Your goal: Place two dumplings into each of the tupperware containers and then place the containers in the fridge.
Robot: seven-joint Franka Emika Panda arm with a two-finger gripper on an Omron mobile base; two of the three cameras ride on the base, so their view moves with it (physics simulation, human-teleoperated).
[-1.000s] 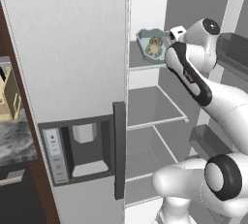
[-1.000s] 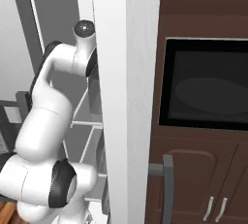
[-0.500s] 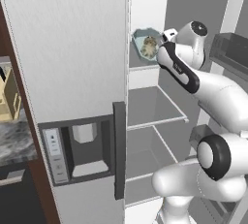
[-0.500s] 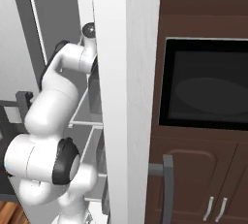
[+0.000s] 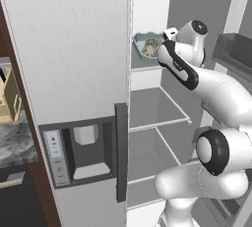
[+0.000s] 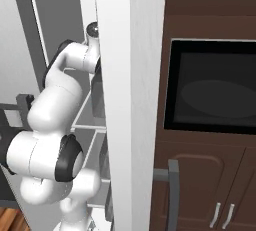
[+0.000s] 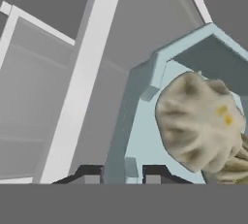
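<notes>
Pincer (image 7: 117,175) astride container (image 7: 145,136) wall (dumplings (image 7: 201,121) beyond)

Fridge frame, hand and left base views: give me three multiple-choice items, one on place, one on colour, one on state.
1. Where does the pale blue-teal tupperware container sit?
A. top fridge shelf
B. bottom shelf
C. door bin

2. What colour is the wrinkled dumpling inside it?
A. green
B. beige-tan
C. red

3. What state is the tall white-grey fridge in?
A. shut
B. open
C. lying on its side

Key: 1 A, the tray rests on the highest shelf in the left base view. 2 B, the hand view shows a tan lump. 3 B, the shelves are exposed.
</notes>
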